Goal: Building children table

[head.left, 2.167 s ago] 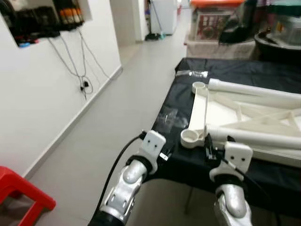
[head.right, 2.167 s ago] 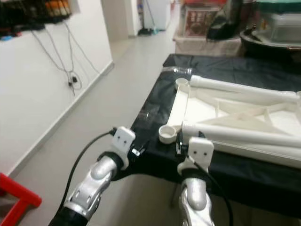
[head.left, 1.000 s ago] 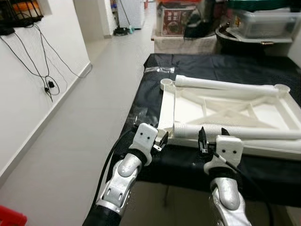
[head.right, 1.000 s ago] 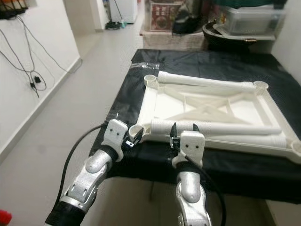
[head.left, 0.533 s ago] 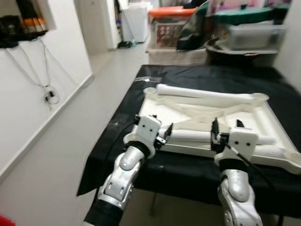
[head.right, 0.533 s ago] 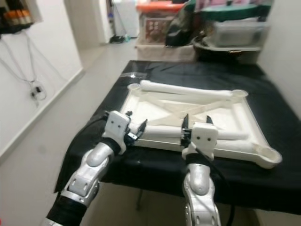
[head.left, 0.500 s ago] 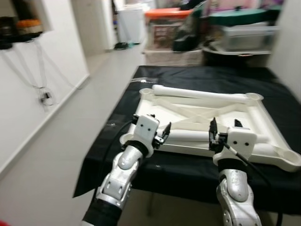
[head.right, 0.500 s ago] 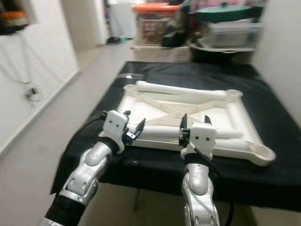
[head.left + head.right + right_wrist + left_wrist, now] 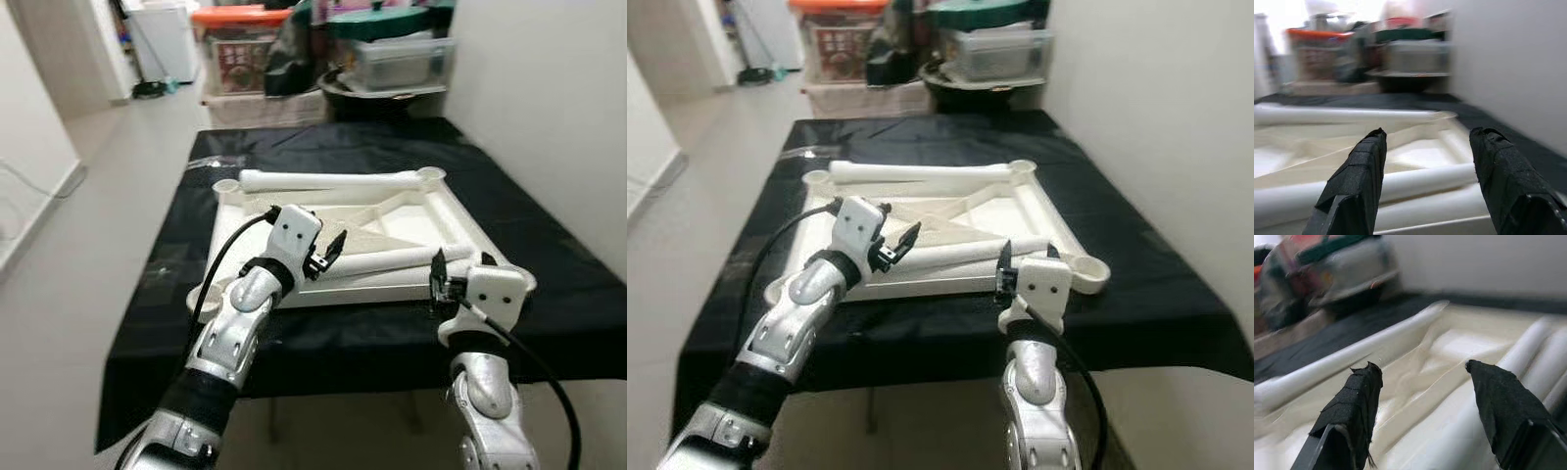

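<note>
A white children's table top (image 9: 227,231) lies upside down on the black-covered table (image 9: 554,294), its ribs facing up. One white tube leg (image 9: 328,180) lies along its far rim and another leg (image 9: 392,259) rests across its near part. My left gripper (image 9: 328,250) hangs open over the top's left middle, just above the near leg's end (image 9: 1528,352). At the top's near right corner my right gripper (image 9: 460,262) stands open, with the near leg (image 9: 1415,178) ahead of its fingers. Neither gripper holds anything.
Storage boxes and a dark basin (image 9: 387,59) crowd the table's far end. A white wall (image 9: 558,117) runs close along the right side. Grey floor (image 9: 88,255) stretches to the left. A small clear bag (image 9: 211,159) lies on the cloth at the far left.
The camera has swung right and come square to the table. My left gripper now reaches over the table top instead of its left corner. Both grippers stay open.
</note>
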Available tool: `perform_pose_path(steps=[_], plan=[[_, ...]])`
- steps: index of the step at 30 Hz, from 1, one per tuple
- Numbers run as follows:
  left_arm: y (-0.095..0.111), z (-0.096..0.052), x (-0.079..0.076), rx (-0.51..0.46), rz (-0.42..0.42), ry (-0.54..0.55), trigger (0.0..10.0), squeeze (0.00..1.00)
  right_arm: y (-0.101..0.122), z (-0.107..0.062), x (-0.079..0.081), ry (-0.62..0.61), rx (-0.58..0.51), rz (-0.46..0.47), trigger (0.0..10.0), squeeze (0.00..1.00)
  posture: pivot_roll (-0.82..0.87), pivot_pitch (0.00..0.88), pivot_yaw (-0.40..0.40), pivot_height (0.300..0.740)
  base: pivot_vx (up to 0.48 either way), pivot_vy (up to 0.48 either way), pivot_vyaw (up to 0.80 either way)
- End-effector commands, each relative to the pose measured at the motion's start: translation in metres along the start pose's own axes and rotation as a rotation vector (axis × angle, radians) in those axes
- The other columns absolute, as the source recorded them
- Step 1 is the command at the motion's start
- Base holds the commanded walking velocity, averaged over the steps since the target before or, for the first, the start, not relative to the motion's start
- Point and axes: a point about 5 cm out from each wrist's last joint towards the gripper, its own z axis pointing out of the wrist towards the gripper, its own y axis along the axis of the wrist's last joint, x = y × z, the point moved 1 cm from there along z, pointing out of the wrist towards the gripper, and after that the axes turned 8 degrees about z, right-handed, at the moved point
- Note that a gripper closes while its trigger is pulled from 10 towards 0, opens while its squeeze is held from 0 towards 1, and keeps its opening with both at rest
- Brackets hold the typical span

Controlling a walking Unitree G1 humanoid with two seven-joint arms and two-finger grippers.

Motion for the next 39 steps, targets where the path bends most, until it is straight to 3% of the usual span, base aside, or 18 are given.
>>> perform_pose_path(steps=[1, 3, 4, 6, 7, 9, 10, 11, 12, 14, 15, 18, 21, 23, 27, 30, 35, 39], plan=[[-0.002, 0.004, 0.014, 0.050, 0.034, -0.016, 10.0, 1.00, -0.006, -0.004, 0.003, 0.017, 0.044, 0.001, 10.0, 0.00, 0.05, 0.000, -0.006, 0.740, 0.000, 0.000, 0.00], [0.000, 0.006, 0.022, 0.065, 0.051, -0.027, 10.0, 1.00, -0.007, -0.006, 0.004, 0.025, 0.051, 0.005, 10.0, 0.00, 0.05, 0.000, -0.006, 0.740, 0.000, 0.000, 0.00], [0.002, 0.008, 0.028, 0.073, 0.075, -0.058, 10.0, 1.00, -0.007, -0.009, 0.004, 0.031, 0.051, 0.008, 10.0, 1.00, 0.06, 0.000, -0.003, 0.740, 0.000, 0.000, 0.00], [0.002, 0.010, 0.029, 0.091, 0.119, -0.124, 10.0, 1.00, -0.008, -0.010, 0.004, 0.026, 0.053, 0.006, 10.0, 1.00, 0.06, 0.000, 0.001, 0.740, 0.000, 0.000, 0.00], [0.001, 0.011, 0.026, 0.109, 0.159, -0.225, 10.0, 0.05, -0.008, -0.013, 0.004, 0.013, 0.063, 0.000, 10.0, 1.00, 0.06, 0.000, 0.007, 0.740, 0.000, 0.000, 0.00], [0.001, 0.011, 0.025, 0.111, 0.161, -0.256, 10.0, 0.05, -0.008, -0.014, 0.004, 0.006, 0.068, -0.003, 10.0, 1.00, 0.06, 0.000, 0.007, 0.740, 0.000, 0.000, 0.00], [0.002, 0.012, 0.018, 0.104, 0.140, -0.325, 10.0, 0.00, -0.008, -0.014, 0.002, -0.021, 0.065, -0.007, 10.0, 0.00, 0.07, 0.000, 0.016, 0.740, 0.000, 0.000, 0.00], [0.002, 0.014, 0.009, 0.098, 0.111, -0.439, 10.0, 0.00, -0.006, -0.016, -0.002, -0.063, 0.058, -0.013, 10.0, 0.00, 0.07, 0.000, 0.026, 0.740, 0.000, 0.000, 0.00], [0.002, 0.014, 0.009, 0.098, 0.111, -0.439, 10.0, 0.00, -0.006, -0.016, -0.002, -0.063, 0.058, -0.013, 10.0, 0.00, 0.07, 0.000, 0.026, 0.740, 0.000, 0.000, 0.00], [0.001, 0.013, 0.003, 0.103, 0.105, -0.548, 10.0, 0.00, -0.003, -0.018, -0.005, -0.089, 0.051, -0.015, 10.0, 0.00, 0.08, 0.000, 0.031, 0.740, 0.000, 0.000, 0.00], [0.001, 0.013, 0.003, 0.103, 0.105, -0.548, 10.0, 0.00, -0.003, -0.018, -0.005, -0.089, 0.051, -0.015, 10.0, 0.00, 0.08, 0.000, 0.031, 0.740, 0.000, 0.000, 0.00], [-0.002, 0.012, 0.008, 0.152, 0.158, -0.721, 10.0, 0.00, -0.001, -0.021, -0.010, -0.137, 0.060, -0.003, 10.0, 0.00, 0.09, 0.014, 0.057, 0.740, 0.000, 0.000, 0.00], [0.004, 0.019, 0.023, 0.193, 0.190, -0.717, 10.0, 0.00, -0.001, -0.023, -0.009, -0.149, 0.069, 0.012, 10.0, 0.00, 0.10, 0.044, 0.075, 0.740, 0.000, 0.000, 0.00], [0.004, 0.019, 0.023, 0.193, 0.190, -0.717, 10.0, 0.00, -0.001, -0.023, -0.009, -0.149, 0.069, 0.012, 10.0, 0.00, 0.10, 0.044, 0.075, 0.740, 0.000, 0.000, 0.00], [0.016, 0.025, 0.039, 0.215, 0.282, -0.733, 10.0, 0.00, -0.001, -0.028, -0.004, -0.161, 0.092, 0.063, 10.0, 0.00, 0.11, 0.079, 0.097, 0.740, 0.000, 0.000, 0.00], [0.020, 0.027, 0.043, 0.233, 0.332, -0.745, 10.0, 0.00, 0.001, -0.033, 0.000, -0.162, 0.102, 0.085, 10.0, 0.00, 0.11, 0.107, 0.104, 0.740, 0.000, 0.000, 0.00], [0.019, 0.027, 0.042, 0.247, 0.339, -0.756, 10.0, 0.00, 0.003, -0.035, 0.001, -0.162, 0.104, 0.086, 10.0, 0.00, 0.10, 0.115, 0.108, 0.740, 0.000, 0.000, 0.00], [0.005, 0.023, 0.037, 0.314, 0.322, -0.802, 10.0, 0.00, 0.008, -0.040, 0.005, -0.157, 0.113, 0.089, 10.0, 0.00, 0.10, 0.141, 0.112, 0.740, 0.000, 0.000, 0.00]])
